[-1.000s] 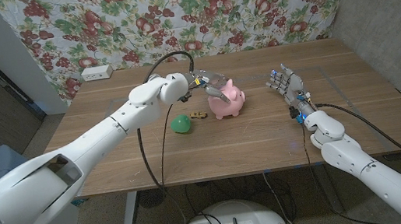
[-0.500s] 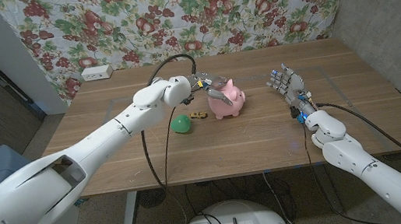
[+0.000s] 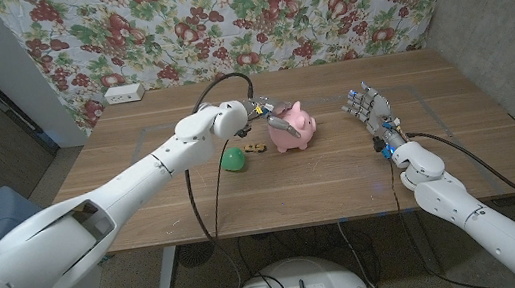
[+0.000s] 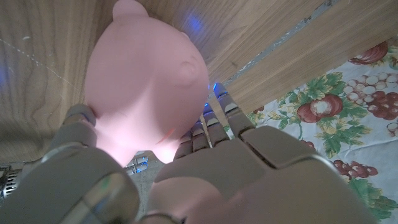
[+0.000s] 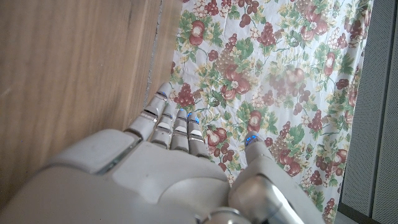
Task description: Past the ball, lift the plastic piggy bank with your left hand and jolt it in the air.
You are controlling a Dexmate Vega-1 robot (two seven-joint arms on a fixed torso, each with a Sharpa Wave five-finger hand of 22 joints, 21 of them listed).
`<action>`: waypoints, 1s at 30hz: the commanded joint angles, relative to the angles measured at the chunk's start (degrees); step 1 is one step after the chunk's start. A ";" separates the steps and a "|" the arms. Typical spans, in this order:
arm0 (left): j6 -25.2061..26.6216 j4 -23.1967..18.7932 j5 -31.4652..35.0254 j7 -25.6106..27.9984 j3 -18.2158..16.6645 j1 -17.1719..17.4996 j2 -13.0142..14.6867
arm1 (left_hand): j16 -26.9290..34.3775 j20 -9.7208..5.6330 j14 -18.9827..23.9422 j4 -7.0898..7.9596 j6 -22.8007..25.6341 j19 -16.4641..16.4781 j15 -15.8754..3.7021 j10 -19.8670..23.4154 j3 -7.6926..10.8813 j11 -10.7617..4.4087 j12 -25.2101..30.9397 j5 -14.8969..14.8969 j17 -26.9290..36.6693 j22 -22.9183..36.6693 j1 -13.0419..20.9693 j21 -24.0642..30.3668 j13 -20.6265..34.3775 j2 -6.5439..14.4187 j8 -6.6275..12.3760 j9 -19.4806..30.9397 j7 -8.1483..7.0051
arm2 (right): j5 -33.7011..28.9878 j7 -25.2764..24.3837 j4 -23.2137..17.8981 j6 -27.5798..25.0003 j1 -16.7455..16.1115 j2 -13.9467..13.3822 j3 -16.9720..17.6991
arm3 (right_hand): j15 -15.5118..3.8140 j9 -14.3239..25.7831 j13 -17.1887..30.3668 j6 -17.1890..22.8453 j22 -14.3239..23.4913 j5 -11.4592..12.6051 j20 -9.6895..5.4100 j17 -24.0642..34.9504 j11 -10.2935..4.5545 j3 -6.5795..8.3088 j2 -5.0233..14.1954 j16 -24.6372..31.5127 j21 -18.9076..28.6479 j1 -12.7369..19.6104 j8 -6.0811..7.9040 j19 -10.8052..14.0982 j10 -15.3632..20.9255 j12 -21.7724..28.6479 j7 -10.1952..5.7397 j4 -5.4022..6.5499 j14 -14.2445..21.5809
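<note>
1. Head view: the green ball [image 3: 232,158] sits nearest, on the table [image 3: 145,205].
2. Just past it stands the pink piggy bank [image 3: 291,130].
3. The left hand [image 3: 269,114] reaches open fingers over the pig's side; right hand [image 3: 371,108] waits, fingers spread, well apart.

Pink piggy bank [image 3: 291,129], green ball [image 3: 232,158] (fruit-patterned floral backdrop [image 3: 239,15]), brown wooden table [image 3: 343,177].

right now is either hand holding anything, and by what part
The left hand is around the pink piggy bank at its rear body, fingers either side in the left wrist view; a firm grip cannot be told. The right hand holds nothing.
</note>
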 commanded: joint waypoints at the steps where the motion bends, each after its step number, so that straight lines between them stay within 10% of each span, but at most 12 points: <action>1: -0.14 1.63 -0.71 1.30 0.88 -0.09 -0.56 | 0.32 0.20 1.91 -0.06 1.44 2.34 -0.31 1.48 0.07 -0.41 0.37 0.15 0.04 0.05 1.68 0.78 0.06 0.47 0.71 0.16 0.04 | -0.13 -0.22 -0.01 -0.18 -0.03 -0.09 -0.02 | -0.16 0.33 0.14 0.41 0.33 0.37 -0.18 0.19 -0.14 -0.14 0.53 0.22 -0.34 -0.52 0.07 0.34 0.55 0.36 -0.04 -0.19 0.52; 11: 1.18 1.96 1.99 2.53 2.31 -0.27 -0.80 | 0.07 0.15 4.37 -0.67 3.77 4.78 -0.77 3.80 1.45 -1.27 0.44 0.15 -0.03 -0.05 6.71 0.88 0.00 1.98 1.73 0.19 0.01 | -0.06 -0.34 0.05 -0.18 -0.01 0.06 0.00 | -0.13 0.33 0.14 0.44 0.34 0.36 -0.11 0.19 -0.01 -0.18 0.52 0.27 -0.54 -0.65 0.07 0.54 0.60 0.35 -0.09 -0.12 0.62; 16: 2.12 2.06 3.76 3.21 3.00 -0.26 -1.07 | 0.25 -0.66 8.80 -0.98 5.98 8.39 -3.05 6.73 3.49 -2.04 0.40 0.18 -0.07 -0.04 15.17 1.15 -0.03 3.27 2.71 0.25 -0.38 | 0.07 -0.47 -0.09 -0.30 -0.14 0.06 0.07 | -0.13 0.33 0.14 0.43 0.34 0.36 -0.08 0.19 -0.07 -0.19 0.53 0.28 -0.61 -0.68 0.06 0.63 0.61 0.35 -0.10 -0.10 0.63; 30: 2.00 6.12 3.03 0.98 4.78 -1.55 -2.70 | 3.70 -7.22 27.21 -0.51 19.03 23.55 -11.10 22.02 1.72 -4.77 2.65 0.55 0.43 0.80 32.05 6.51 0.38 7.61 5.91 0.62 0.32 | -0.16 -0.63 -0.09 -0.74 0.06 -0.18 0.00 | -0.14 0.33 0.14 0.46 0.35 0.35 -0.03 0.19 -0.11 -0.22 0.53 0.29 -0.89 -0.81 0.07 0.76 0.52 0.29 -0.07 -0.04 0.65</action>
